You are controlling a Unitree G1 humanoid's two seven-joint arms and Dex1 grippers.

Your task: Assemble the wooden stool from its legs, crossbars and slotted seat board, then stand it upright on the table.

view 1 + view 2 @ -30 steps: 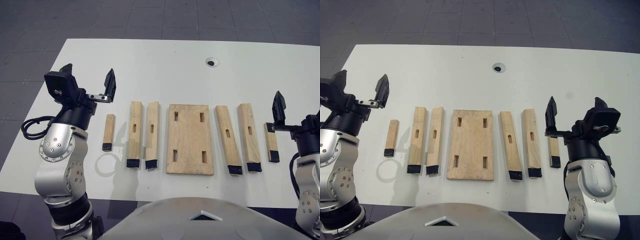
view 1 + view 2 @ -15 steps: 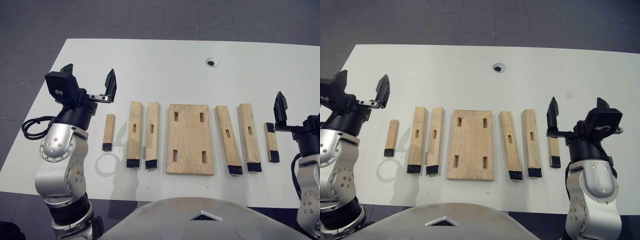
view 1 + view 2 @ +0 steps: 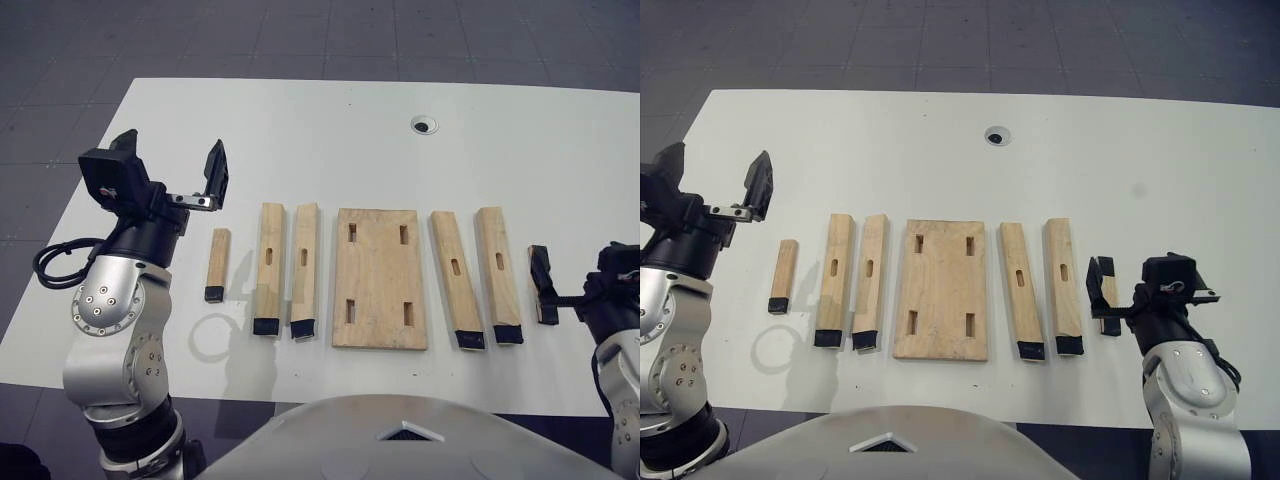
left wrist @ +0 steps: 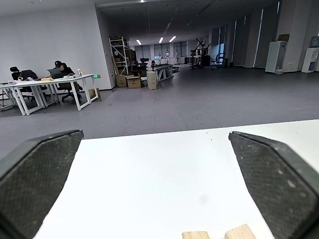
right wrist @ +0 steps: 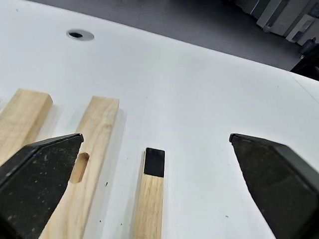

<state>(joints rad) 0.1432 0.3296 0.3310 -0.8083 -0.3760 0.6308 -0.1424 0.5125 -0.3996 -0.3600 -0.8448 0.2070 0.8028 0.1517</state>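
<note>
The right tool (image 5: 155, 142) hung wide open astride the short crossbar (image 5: 149, 204) at the right end of the bench (image 3: 400, 170); it needed to sink squarely around the bare wood, then close. The left tool (image 3: 170, 160) gaped wide

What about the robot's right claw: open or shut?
Open. The right gripper has its two black fingers wide apart, with the short wooden bar lying between them, not gripped.

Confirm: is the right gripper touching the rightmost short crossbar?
Apart. In the right wrist view the short crossbar lies between the right gripper's open fingers, with white table showing on both sides.
</note>
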